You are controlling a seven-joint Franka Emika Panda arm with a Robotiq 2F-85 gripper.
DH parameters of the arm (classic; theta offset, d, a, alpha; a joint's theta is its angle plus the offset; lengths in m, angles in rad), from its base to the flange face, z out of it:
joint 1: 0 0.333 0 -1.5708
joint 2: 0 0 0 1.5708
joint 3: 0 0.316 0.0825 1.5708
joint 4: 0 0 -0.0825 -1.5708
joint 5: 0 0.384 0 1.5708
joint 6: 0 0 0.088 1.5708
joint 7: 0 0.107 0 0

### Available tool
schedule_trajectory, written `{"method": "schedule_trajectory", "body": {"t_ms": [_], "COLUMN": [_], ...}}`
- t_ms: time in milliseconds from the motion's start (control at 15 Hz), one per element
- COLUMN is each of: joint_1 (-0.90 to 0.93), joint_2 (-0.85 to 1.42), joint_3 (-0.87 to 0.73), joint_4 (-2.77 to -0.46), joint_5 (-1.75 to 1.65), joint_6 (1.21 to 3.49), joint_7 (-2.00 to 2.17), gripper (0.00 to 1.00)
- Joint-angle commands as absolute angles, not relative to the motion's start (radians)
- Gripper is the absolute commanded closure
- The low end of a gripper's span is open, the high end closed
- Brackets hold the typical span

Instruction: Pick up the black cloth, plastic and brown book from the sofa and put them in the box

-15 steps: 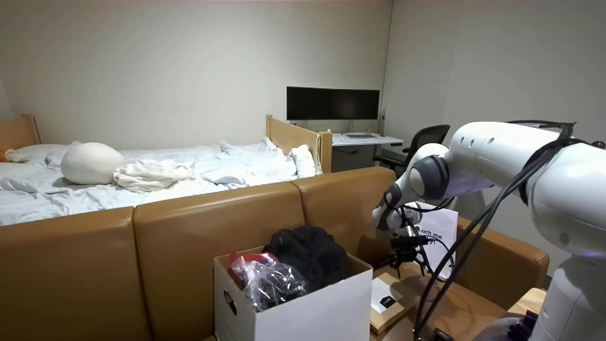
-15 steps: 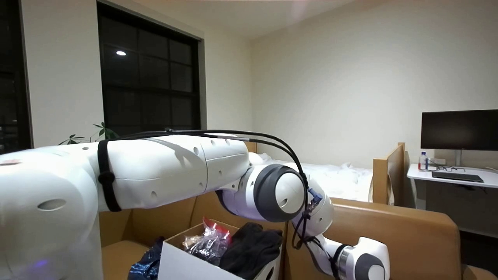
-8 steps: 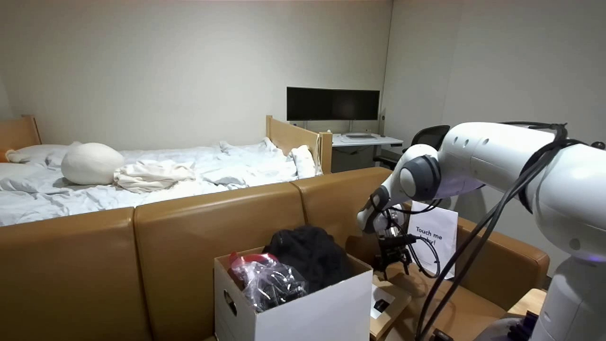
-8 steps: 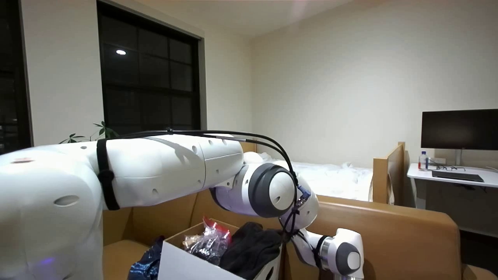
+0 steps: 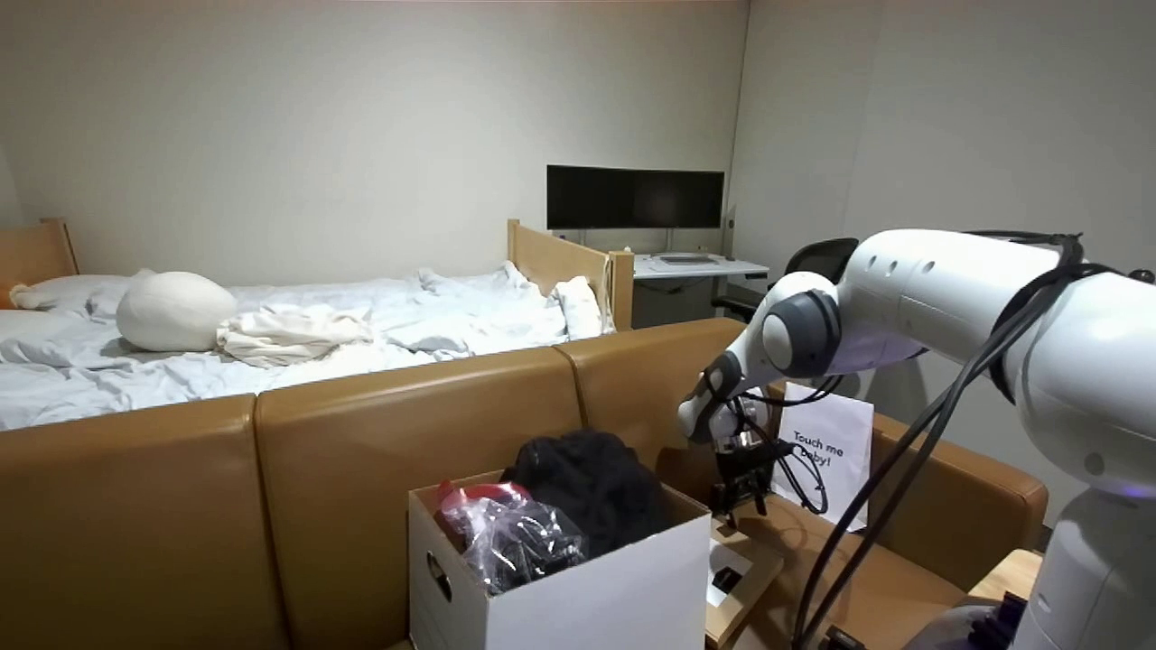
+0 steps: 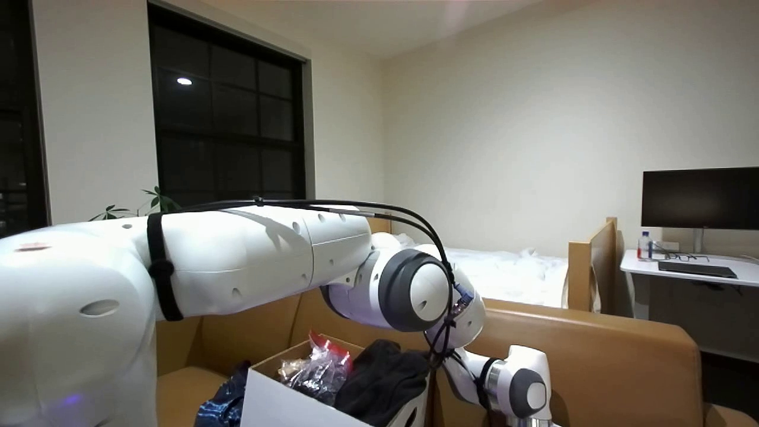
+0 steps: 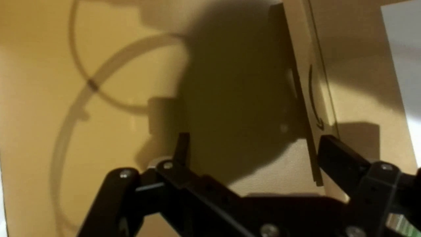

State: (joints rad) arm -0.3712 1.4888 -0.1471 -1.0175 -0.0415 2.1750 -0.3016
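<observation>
One black cloth (image 5: 591,487) and one plastic wrapper (image 5: 519,537) in one white carton (image 5: 614,600); one brown book (image 5: 745,582) beside it on tan leather sofa (image 5: 415,429). Jaws apart, near book. One bed (image 5: 442,316) behind sofa.

The plastic (image 5: 524,542) looks glossy, the black cloth (image 5: 587,487) matt, the sofa (image 5: 415,424) like smooth leather.

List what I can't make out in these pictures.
Box, its floor: hidden by its walls, the black cloth and plastic in both exterior views.
Brown book, one side: behind the box in an exterior view; its label cut off by the wrist view's right edge.
Hand, contact with the book: unclear; in the wrist view it hides part of the book's edge.
Patterned blue thing: unidentifiable, cut off by the bottom edge in an exterior view.
</observation>
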Motion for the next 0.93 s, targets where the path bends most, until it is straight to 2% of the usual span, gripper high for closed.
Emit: {"method": "schedule_trajectory", "body": {"t_ms": [0, 867], "joint_1": [-0.4, -0.542], "joint_2": [1.423, 1.142], "joint_3": [-0.087, 0.076], "joint_4": [-1.14, -1.621], "joint_5": [-0.045, -0.064], "joint_6": [2.249, 2.632], "joint_7": [-0.491, -1.149], "gripper": [0.0, 0.0]}}
